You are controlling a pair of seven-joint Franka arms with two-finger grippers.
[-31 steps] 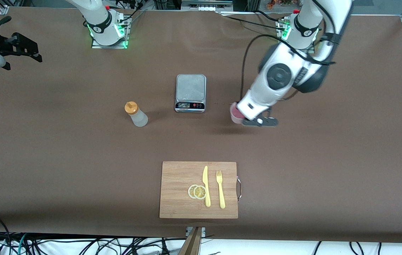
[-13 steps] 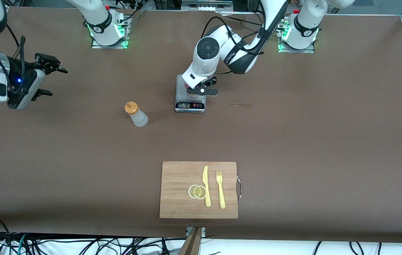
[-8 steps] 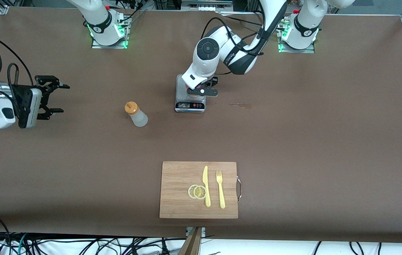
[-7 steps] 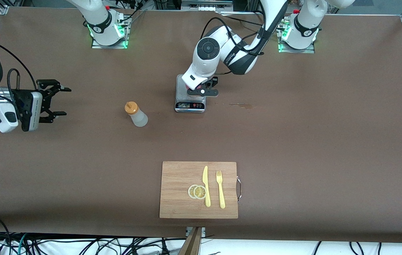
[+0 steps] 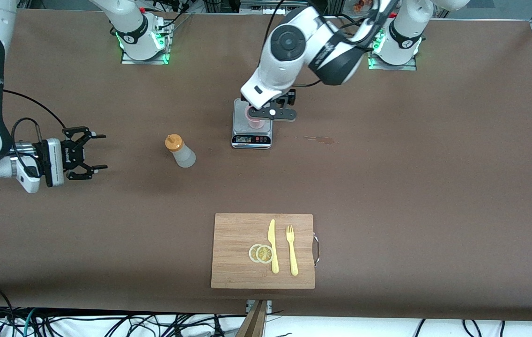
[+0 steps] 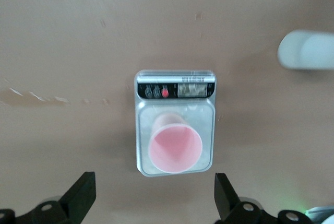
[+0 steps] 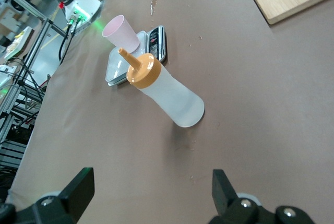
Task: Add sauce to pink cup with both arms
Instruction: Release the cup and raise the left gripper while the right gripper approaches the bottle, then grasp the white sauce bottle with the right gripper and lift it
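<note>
The pink cup (image 5: 253, 122) stands upright on a small kitchen scale (image 5: 252, 139) in the middle of the table. My left gripper (image 5: 273, 111) hangs open above the cup, touching nothing. In the left wrist view the pink cup (image 6: 176, 148) lies between and ahead of the spread fingers (image 6: 78, 199). The sauce bottle (image 5: 180, 152), whitish with an orange cap, stands beside the scale toward the right arm's end. My right gripper (image 5: 101, 151) is open, pointing at the sauce bottle (image 7: 164, 92) from that end, well apart from it.
A wooden cutting board (image 5: 238, 234) with a yellow knife (image 5: 273, 245), a yellow fork (image 5: 291, 250) and lemon slices (image 5: 261, 253) lies near the front edge. A small wet stain (image 5: 320, 139) marks the table beside the scale, toward the left arm's end.
My left gripper opened, let go of the pink cup on the scale and rose above it. My right arm came down and moved toward the sauce bottle.
</note>
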